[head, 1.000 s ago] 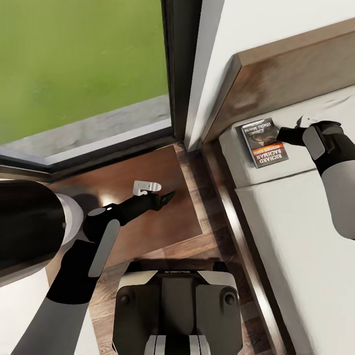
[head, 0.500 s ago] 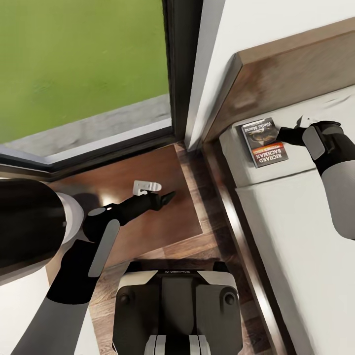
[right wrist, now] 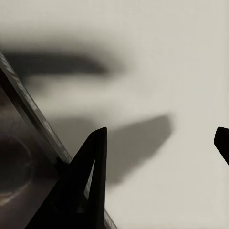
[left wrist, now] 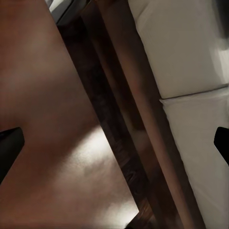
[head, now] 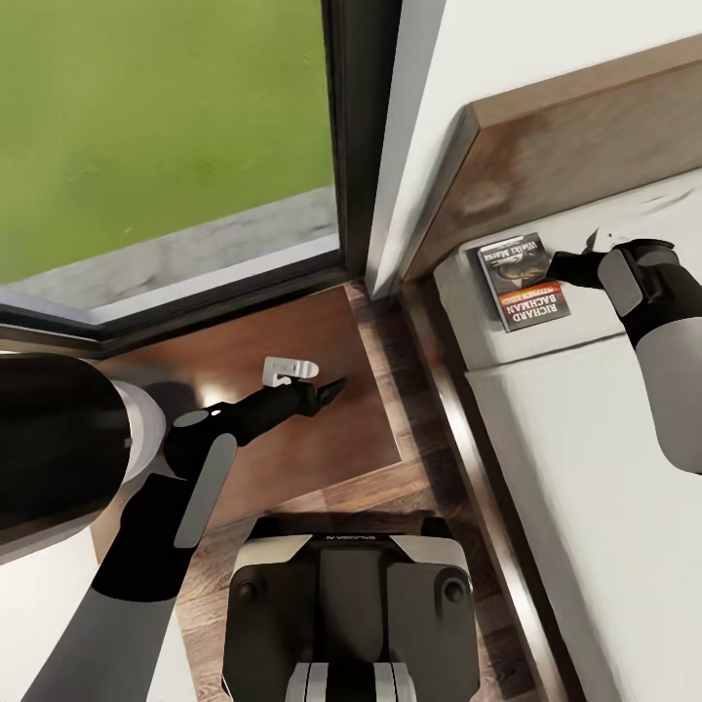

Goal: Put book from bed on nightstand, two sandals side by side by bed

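One thin dark paperback book (head: 522,283) | right gripper (head: 564,265) open, fingertip at its edge | risk: book slides away unpinched on grey mattress (head: 585,458)

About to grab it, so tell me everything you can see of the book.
The book is a thin paperback: dark cover, grey picture, orange-red band, white lettering reading Richard Bachman. It lies flat and closed near the corner of the bed, by the headboard. The right pincer is open at its edge, one fingertip at the cover's rim.
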Controlling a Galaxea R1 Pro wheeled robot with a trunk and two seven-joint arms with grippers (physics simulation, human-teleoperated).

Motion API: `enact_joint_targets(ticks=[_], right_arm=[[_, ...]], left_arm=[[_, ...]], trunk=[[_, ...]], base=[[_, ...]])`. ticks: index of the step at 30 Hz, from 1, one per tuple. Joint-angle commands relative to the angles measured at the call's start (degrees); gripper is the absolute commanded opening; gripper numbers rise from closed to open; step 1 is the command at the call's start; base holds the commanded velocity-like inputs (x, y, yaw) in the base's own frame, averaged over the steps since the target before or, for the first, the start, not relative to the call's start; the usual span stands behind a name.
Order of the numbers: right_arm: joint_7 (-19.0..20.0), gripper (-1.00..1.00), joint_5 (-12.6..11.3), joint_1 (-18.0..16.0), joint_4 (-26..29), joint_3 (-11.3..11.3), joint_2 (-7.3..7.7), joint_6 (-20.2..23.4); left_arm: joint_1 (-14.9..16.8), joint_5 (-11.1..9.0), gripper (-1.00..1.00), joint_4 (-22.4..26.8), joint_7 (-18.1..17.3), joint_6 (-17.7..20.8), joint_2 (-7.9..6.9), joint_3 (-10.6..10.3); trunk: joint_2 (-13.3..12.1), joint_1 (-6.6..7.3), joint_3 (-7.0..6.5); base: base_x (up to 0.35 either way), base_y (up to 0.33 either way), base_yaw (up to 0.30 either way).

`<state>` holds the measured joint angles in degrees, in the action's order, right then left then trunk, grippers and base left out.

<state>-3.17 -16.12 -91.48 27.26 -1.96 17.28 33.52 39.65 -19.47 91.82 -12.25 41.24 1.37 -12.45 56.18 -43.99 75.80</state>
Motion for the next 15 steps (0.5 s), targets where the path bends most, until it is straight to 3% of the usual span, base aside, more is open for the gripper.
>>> enact_joint_targets(ticks=[1, 15], right_arm=[[-0.3, 1.00, -0.8, 0.0, -4.1, -0.2, 0.04, 0.4], [-0.3, 1.00, -0.8, 0.0, -4.1, -0.3, 0.04, 0.4]], left_arm=[[0.0, 0.0, 1.00, 0.0, -0.1, 0.3, 0.04, 0.1], [0.0, 0.0, 1.00, 0.0, -0.2, 0.3, -0.01, 0.1]], trunk=[[0.0, -0.02, 0.03], [0.0, -0.02, 0.03]], base=[[0.000, 0.000, 0.000], [0.000, 0.000, 0.000]])
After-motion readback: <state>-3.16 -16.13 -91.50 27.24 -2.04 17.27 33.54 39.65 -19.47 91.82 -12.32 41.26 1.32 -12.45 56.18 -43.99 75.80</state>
